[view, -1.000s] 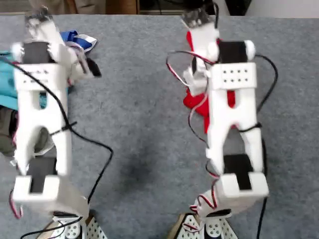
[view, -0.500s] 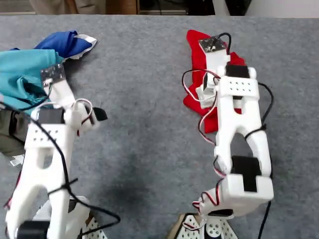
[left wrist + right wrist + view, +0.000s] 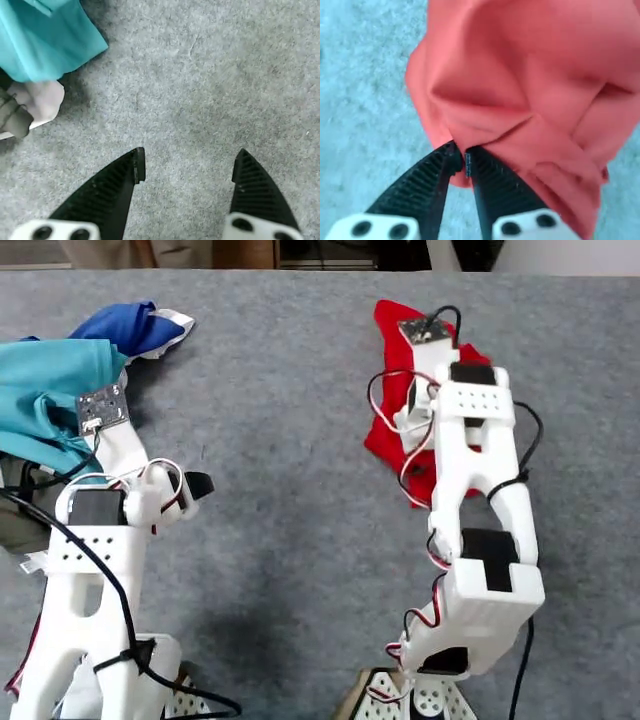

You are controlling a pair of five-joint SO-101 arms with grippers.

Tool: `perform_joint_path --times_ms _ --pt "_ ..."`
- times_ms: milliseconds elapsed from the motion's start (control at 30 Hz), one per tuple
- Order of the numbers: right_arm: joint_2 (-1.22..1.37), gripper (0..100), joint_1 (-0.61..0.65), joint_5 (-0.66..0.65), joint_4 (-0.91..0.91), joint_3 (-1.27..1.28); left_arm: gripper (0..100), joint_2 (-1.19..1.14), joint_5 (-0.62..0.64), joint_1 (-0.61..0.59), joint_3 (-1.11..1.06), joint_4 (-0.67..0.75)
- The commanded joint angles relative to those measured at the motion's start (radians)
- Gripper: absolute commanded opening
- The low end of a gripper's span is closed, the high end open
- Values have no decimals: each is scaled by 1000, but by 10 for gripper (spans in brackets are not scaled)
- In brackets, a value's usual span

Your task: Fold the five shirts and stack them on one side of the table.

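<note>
A: Where is the red shirt (image 3: 386,445)?

B: It lies in a crumpled lump on the grey table (image 3: 290,370), toward the far edge and a bit right of the middle. The white right arm (image 3: 480,460) stretches over it and hides a good part of it.

A: What is the right gripper (image 3: 463,155) doing?

B: Its two black fingers are squeezed almost together, and they pinch the edge of the red cloth between their tips.

A: And the left gripper (image 3: 191,162)?

B: Its jaws are spread wide, with nothing between them, just bare grey table under them.

A: Are there other shirts?

B: Yes, they are all bunched up at the left edge. A teal shirt (image 3: 45,390) lies in a heap there, and a blue shirt (image 3: 130,325) is just behind it, near the far left corner. A dark green shirt (image 3: 15,525) sits at the left edge, closer to the near side, touching the teal one. In the left wrist view a bit of pale cloth (image 3: 40,100) pokes out beside it.

A: Is anything in the way there?

B: The left arm (image 3: 90,550) is. It reaches up along the left side and covers part of that pile. None of the shirts is folded yet.
</note>
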State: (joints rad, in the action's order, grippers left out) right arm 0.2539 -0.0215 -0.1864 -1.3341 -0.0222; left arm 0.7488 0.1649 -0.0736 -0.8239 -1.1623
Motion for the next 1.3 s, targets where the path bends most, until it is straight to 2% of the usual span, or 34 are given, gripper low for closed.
perform_joint_path --times_ms 0,233,367,567,767,967,1100,1267 --pt "-64 4 -8 0 -152 -145 278 24 -9 -2 3 8" --pt "-219 4 68 -8 -427 -397 282 24 -9 -9 11 12" --pt "-332 4 177 -6 -450 -452 282 18 -2 -71 54 9" --pt "-498 4 395 0 -450 -456 282 22 -8 -239 55 9" --pt "-613 4 682 0 -446 -463 282 22 -8 -423 54 11" --pt "-636 4 908 0 -405 -656 282 22 -9 -569 54 15" --pt "-634 4 915 0 -331 -734 281 21 -9 -586 52 15" --pt "-630 4 743 0 -325 -662 281 22 -9 -578 54 15"
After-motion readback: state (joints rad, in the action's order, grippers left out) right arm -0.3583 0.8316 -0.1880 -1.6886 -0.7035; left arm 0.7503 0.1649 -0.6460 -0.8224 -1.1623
